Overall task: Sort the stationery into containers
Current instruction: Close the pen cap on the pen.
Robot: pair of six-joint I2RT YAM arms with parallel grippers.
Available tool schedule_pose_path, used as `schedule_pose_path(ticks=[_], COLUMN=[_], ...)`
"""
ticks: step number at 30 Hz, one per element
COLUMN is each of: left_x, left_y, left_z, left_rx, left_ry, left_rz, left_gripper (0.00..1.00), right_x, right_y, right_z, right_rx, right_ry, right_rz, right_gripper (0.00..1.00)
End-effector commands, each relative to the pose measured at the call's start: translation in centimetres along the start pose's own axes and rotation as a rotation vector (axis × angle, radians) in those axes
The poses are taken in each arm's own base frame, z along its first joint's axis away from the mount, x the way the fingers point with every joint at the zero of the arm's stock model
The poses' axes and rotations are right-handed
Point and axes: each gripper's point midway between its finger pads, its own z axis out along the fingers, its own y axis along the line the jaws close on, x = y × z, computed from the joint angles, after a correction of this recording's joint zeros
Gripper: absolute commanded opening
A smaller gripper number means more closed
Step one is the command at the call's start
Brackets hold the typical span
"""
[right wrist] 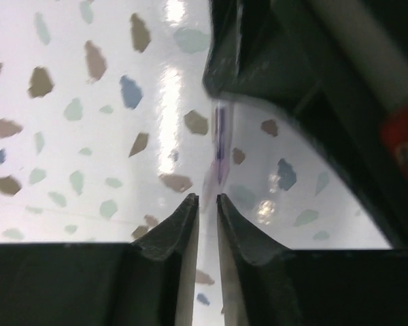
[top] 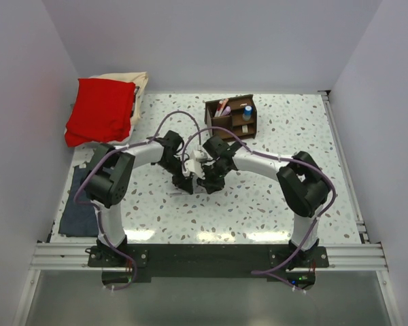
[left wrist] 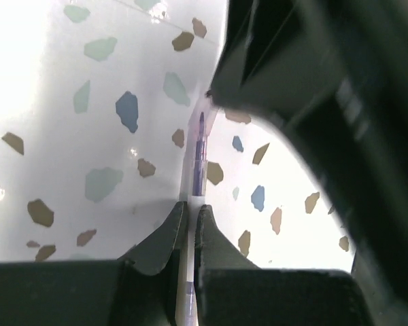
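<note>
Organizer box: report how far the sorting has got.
Done: a pink-red pen and a blue-and-white cylinder stand in the organizer box. In hand: the left gripper is shut on a thin pen, the right gripper at its other end, grip unclear. Left: boxing that pen; no other loose stationery shows.

A robotics laboratory's test cell: a left arm (top: 112, 180) and a right arm (top: 302, 183), both white and black, stand bolted side by side to an aluminium rail (top: 357, 255) at the near edge of a speckled counter (top: 272, 204). Plain white panels (top: 211, 41) box in the workspace, and purple cables (top: 181, 113) loop along both machines.
</note>
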Motion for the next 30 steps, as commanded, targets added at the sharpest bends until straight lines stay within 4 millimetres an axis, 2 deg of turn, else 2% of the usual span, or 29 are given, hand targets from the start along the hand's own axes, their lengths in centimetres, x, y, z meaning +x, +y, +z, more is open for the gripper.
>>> schedule_pose_path(ticks=[1,3,6,11,12,14,16,17,19,20,23,30], left_x=[2.5,3.0,2.4,1.3,1.1,1.2,1.3,1.4,1.6,1.7,1.6,1.6], left_y=[-2.1,-2.2,-1.8,-1.0,-0.9,-0.9,-1.0,-1.1,-1.2,-1.3,-1.4,-1.3], left_z=[-0.7,-0.8,-1.1,-1.0,-0.9,-0.8,-0.8,-0.8,-0.9,-0.9,-0.8,-0.2], left_rx=[0.031,0.027,0.002,-0.013,-0.011,-0.001,0.008,0.011,0.011,0.012,0.010,0.013], left_ry=[0.093,0.100,0.096,0.079,0.076,0.084,0.091,0.094,0.098,0.099,0.090,0.062], left_rz=[0.129,0.150,0.163,0.166,0.169,0.172,0.173,0.177,0.181,0.182,0.179,0.142], left_gripper=[0.00,0.00,0.00,0.00,0.00,0.00,0.00,0.00,0.00,0.00,0.00,0.00], right_x=[-0.2,0.4,1.3,1.7,0.9,1.1,0.2,0.6,0.0,0.3,-0.2,-1.5], right_y=[-0.9,-1.3,-2.0,-1.6,-2.0,-1.2,-1.3,-0.4,-0.3,0.6,1.4,0.8], right_z=[-3.8,-5.1,-6.5,-6.6,-6.9,-6.2,-6.3,-5.5,-5.4,-4.7,-3.9,-2.0], right_rx=[-0.005,0.006,0.045,0.069,0.103,0.101,0.139,0.129,0.159,0.145,0.137,0.142], right_ry=[-0.002,-0.003,-0.020,-0.038,-0.078,-0.106,-0.147,-0.140,-0.173,-0.170,-0.184,-0.223], right_rz=[0.030,0.063,0.066,0.071,0.072,0.098,0.107,0.111,0.115,0.121,0.119,0.107], right_gripper=[0.29,0.31,0.34,0.34,0.35,0.36,0.37,0.37,0.38,0.38,0.39,0.40])
